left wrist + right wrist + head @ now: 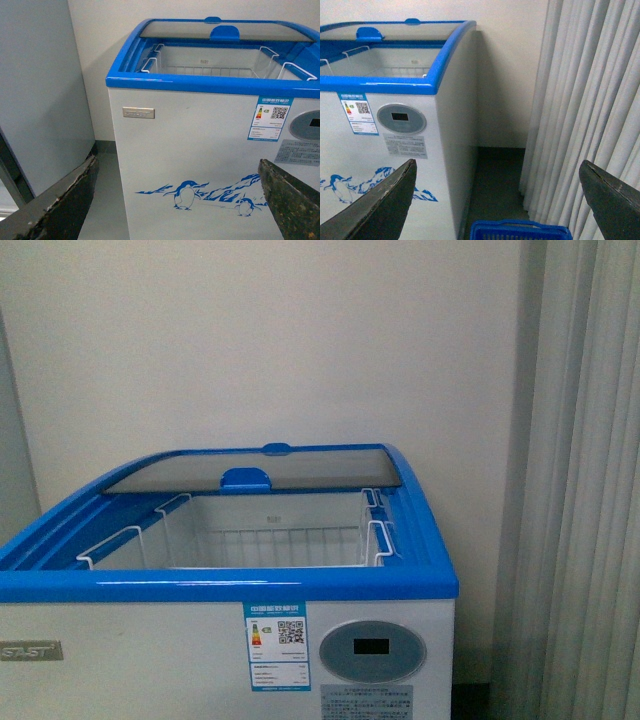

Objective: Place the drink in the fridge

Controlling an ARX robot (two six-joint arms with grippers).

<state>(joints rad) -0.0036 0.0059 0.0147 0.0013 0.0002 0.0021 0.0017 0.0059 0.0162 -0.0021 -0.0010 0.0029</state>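
Note:
The fridge is a white chest cooler with a blue top rim, a grey oval display panel and penguin graphics. Its curved glass lid is slid back, so the front half is open over white wire baskets. It also shows in the right wrist view. My left gripper is open and empty, in front of the fridge's lower front. My right gripper is open and empty, near the fridge's right front corner. No drink is in view.
A pale grey cabinet stands left of the fridge. Pale curtains hang on the right, with a strip of dark floor between them and the fridge. A blue basket sits low under my right gripper.

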